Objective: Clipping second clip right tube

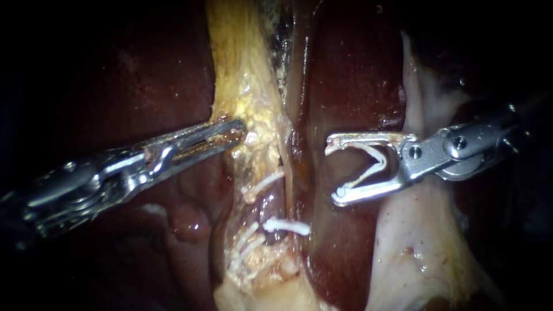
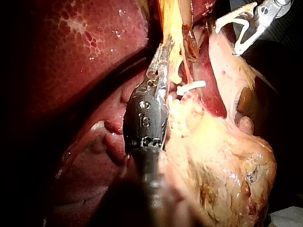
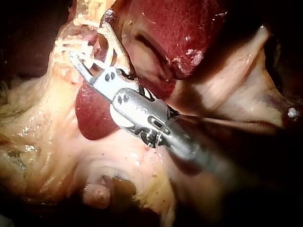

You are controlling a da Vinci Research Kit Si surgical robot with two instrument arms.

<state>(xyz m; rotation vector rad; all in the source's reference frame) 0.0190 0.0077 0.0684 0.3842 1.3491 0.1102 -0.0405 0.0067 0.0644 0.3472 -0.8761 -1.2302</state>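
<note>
Right instrument (image 1: 334,170) comes in from the right with its two jaws spread wide. An open white clip (image 1: 380,161), bent like a V, sits between them and touches both, so the jaws carry it without closing it. The spread makes sense, I think, because the clip has to pass around a tube before it is pressed.

Behind everything lies the dark red liver (image 1: 351,75), and the loaded jaws hang over it, clearly apart from the tissue they must reach. To the right of them is a broad pale tissue (image 1: 426,242), possibly the gallbladder.

In the middle a yellow fatty band (image 1: 242,69) runs from far to near. The left instrument (image 1: 233,132) meets its left edge with jaws pressed together, and they seem to pinch a bit of this fat. I judge that it holds the band taut and out to the left, so that the opened part stays in view for the other instrument.

In that opened part, nearer to us, a dark strand (image 1: 275,207) shows between the yellow edges. I take it for the right tube, though I cannot be sure which tube is which. A short placed clip (image 1: 286,226) crosses it and sticks out to the right. More white clips (image 1: 245,246) lie left of it and one (image 1: 268,181) farther up.

The new clip still has to travel left and a little nearer to us.
</note>
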